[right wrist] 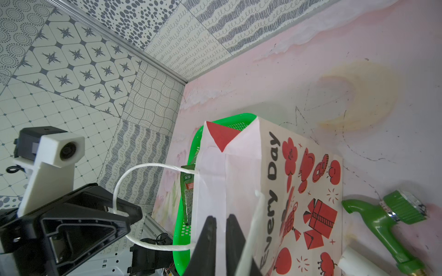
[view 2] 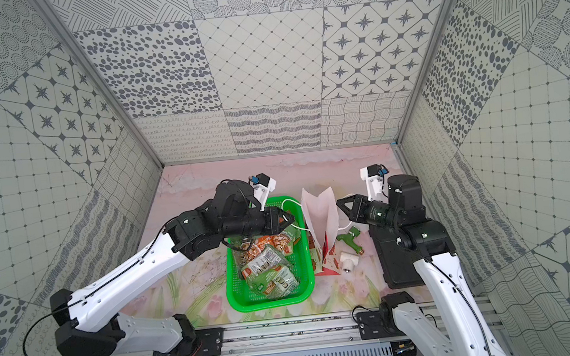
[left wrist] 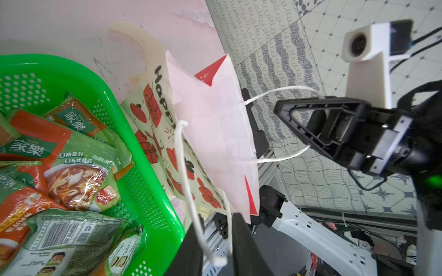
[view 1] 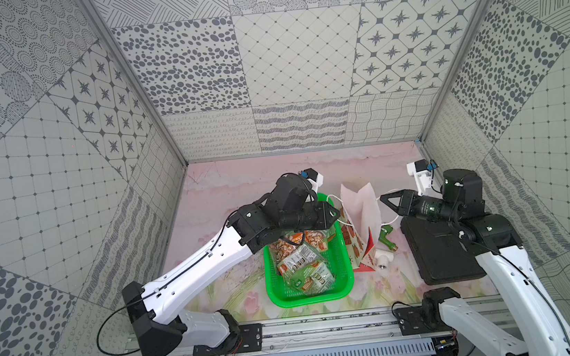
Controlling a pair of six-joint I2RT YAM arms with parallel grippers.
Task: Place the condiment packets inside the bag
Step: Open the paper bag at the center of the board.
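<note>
The bag (view 1: 361, 210) (view 2: 320, 215) stands between both arms, white inside, with red cartoon figures on its front (right wrist: 311, 191). Several green and orange condiment packets (view 1: 303, 260) (left wrist: 71, 148) lie in the green basket (view 1: 310, 297). At the bag's basket side, my left gripper (left wrist: 218, 214) (view 1: 337, 213) is closing on one white cord handle (left wrist: 189, 191), whose loop sits between its fingers. On the bag's other side my right gripper (right wrist: 220, 217) (view 1: 383, 198) has its jaws almost together. The other cord handle (right wrist: 253, 227) runs over one finger toward the jaw base.
A green spray nozzle (view 1: 387, 238) (right wrist: 382, 215) and a white pipe fitting (view 1: 382, 259) lie on the floral mat right of the bag. A black flat case (view 1: 443, 259) lies under the right arm. The basket (view 2: 268, 303) touches the bag's left side.
</note>
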